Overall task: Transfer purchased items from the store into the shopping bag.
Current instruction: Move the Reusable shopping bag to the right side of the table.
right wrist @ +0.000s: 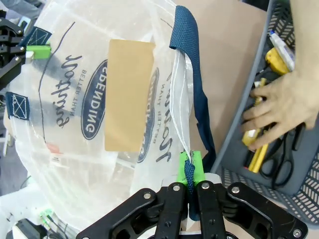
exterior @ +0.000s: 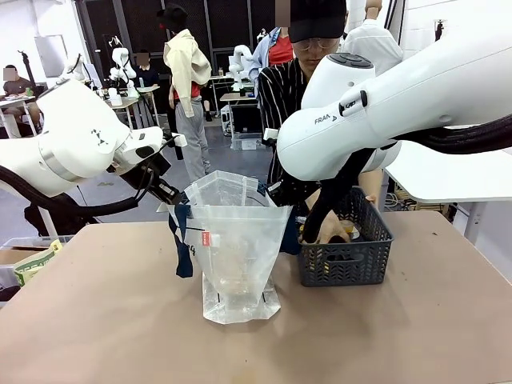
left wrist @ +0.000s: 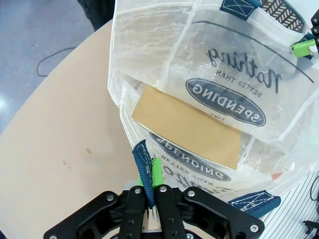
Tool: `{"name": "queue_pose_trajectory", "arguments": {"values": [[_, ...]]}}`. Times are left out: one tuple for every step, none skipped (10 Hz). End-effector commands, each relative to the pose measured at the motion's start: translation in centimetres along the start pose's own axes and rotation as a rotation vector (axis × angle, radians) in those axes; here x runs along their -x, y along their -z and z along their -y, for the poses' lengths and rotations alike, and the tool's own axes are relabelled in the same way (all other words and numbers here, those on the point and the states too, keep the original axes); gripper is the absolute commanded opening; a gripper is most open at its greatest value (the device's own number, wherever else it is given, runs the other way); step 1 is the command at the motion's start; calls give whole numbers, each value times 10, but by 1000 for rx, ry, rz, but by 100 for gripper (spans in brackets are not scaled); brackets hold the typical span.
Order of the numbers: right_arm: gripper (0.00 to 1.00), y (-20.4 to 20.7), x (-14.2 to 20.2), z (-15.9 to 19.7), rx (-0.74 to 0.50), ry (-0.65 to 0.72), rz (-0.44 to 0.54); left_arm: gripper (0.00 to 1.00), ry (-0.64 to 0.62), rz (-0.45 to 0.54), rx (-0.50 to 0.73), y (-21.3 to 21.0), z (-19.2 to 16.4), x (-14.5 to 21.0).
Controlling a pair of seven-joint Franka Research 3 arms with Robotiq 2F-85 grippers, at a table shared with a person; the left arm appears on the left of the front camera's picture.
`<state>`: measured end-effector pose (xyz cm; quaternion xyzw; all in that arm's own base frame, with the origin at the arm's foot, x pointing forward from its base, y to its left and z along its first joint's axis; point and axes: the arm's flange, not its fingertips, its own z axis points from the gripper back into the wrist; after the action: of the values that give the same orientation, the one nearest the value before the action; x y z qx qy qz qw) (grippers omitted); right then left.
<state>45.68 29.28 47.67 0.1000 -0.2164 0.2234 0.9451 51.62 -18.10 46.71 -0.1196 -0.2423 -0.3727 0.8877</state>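
The clear shopping bag [exterior: 238, 240] stands upright mid-table, its mouth held wide between my two grippers. My left gripper [left wrist: 151, 175] is shut on one navy strap handle [left wrist: 143, 167]. On the opposite rim my right gripper [right wrist: 190, 170] is shut on the other navy strap [right wrist: 192, 74]. A flat tan packet [right wrist: 129, 94] lies inside the bag. The store, a dark grey basket [exterior: 346, 262], sits just right of the bag. A person's hand [right wrist: 279, 104] reaches into it among yellow items [right wrist: 276, 59].
Black scissors [right wrist: 285, 160] lie in the basket beside the hand. The person stands at the far edge behind the basket. A bin with packets [exterior: 32, 260] sits off the table's left edge. Bare tabletop [exterior: 120, 328] stretches in front of the bag.
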Motion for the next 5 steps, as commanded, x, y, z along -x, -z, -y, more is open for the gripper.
{"name": "queue_pose_trajectory", "arguments": {"values": [[0,-1,6,1,-3,10,-4,0,0,-1,-7,-3,-1,0],[0,-1,6,1,-3,10,-4,0,0,-1,-7,-3,-1,0],[0,-1,6,1,-3,10,-4,0,0,-1,-7,-3,-1,0],[0,-1,6,1,-3,10,-4,0,0,-1,-7,-3,-1,0],[0,-1,6,1,-3,10,-4,0,0,-1,-7,-3,-1,0]]}}
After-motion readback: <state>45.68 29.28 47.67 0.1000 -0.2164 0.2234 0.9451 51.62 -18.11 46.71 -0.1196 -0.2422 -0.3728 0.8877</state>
